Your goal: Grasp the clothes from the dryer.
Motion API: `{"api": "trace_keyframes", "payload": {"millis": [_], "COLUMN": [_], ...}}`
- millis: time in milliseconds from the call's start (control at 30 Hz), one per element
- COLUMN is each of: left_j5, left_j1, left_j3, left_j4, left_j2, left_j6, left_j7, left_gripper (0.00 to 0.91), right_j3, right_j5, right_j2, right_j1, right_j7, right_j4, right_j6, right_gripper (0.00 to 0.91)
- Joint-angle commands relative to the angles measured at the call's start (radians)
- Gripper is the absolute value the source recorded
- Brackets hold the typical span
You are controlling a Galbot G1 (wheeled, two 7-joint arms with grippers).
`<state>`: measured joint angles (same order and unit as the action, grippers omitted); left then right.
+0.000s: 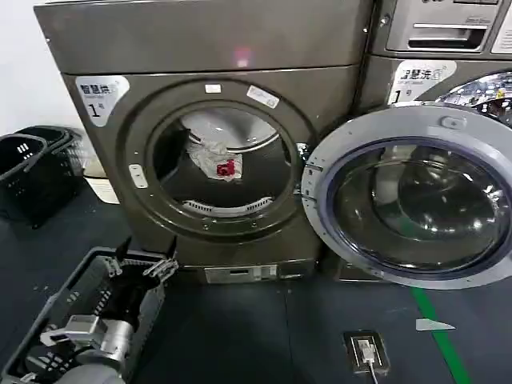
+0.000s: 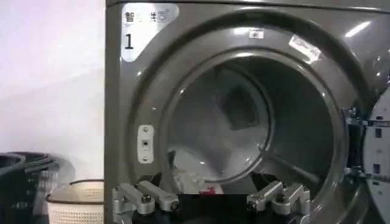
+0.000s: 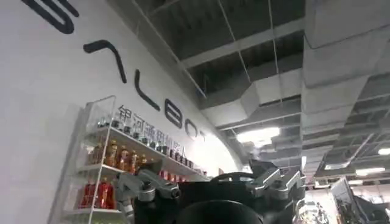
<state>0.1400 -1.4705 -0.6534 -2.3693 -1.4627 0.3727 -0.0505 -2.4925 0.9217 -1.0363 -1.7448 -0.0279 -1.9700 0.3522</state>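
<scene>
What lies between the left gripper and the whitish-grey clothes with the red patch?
Head view: open air and the dryer's lower front, then the lower porthole rim, separate the open left gripper from the clothes.

Laundry room in a showroom, numbered dryer (image 1: 216,152), neighbouring washer (image 1: 448,48), laundry baskets (image 1: 32,172), drinks shelf (image 3: 116,170)

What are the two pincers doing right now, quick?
Left pincer: open, holding nothing, facing the dryer opening.
Right pincer: open, holding nothing, pointing up.

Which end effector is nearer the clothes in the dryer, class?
Left. The left end effector hovers low in front of the dryer, aimed at the clothes in the drum. The right end effector points up toward the ceiling, away from them.
</scene>
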Motion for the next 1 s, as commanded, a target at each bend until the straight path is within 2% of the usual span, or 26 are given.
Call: {"api": "trace_keyframes", "payload": {"millis": [33, 300, 467, 533, 767, 1000], "left_j5": [0.0, 0.0, -0.001, 0.001, 0.018, 0.026], "left_j1": [0.0, 0.007, 0.006, 0.008, 0.032, 0.047], "left_j3": [0.002, 0.01, 0.017, 0.019, 0.018, 0.008], "left_j4": [0.002, 0.005, 0.0, -0.004, 0.003, 0.018], "left_j2": [0.0, 0.0, 0.006, 0.011, 0.019, 0.018], "left_j6": [0.0, 0.001, -0.001, -0.005, -0.021, -0.018], "left_j7": [-0.002, -0.008, -0.017, -0.025, -0.043, -0.043], "left_gripper": [0.907, 0.907, 0.907, 0.907, 0.907, 0.907], "right_j3": [0.001, -0.007, -0.01, -0.015, -0.024, -0.022], "right_j5": [0.001, 0.018, 0.077, 0.074, 0.102, 0.1], "right_j2": [-0.001, -0.002, -0.006, -0.005, -0.004, -0.01], "right_j1": [0.0, -0.007, -0.008, -0.012, -0.027, -0.027], "right_j7": [0.001, -0.005, -0.029, -0.026, -0.023, -0.026], "right_j4": [0.0, 0.005, -0.006, -0.006, -0.009, -0.015], "right_j6": [-0.007, -0.031, -0.032, -0.032, -0.099, -0.114], "right_gripper": [0.907, 0.907, 0.907, 0.907, 0.907, 0.907]}}
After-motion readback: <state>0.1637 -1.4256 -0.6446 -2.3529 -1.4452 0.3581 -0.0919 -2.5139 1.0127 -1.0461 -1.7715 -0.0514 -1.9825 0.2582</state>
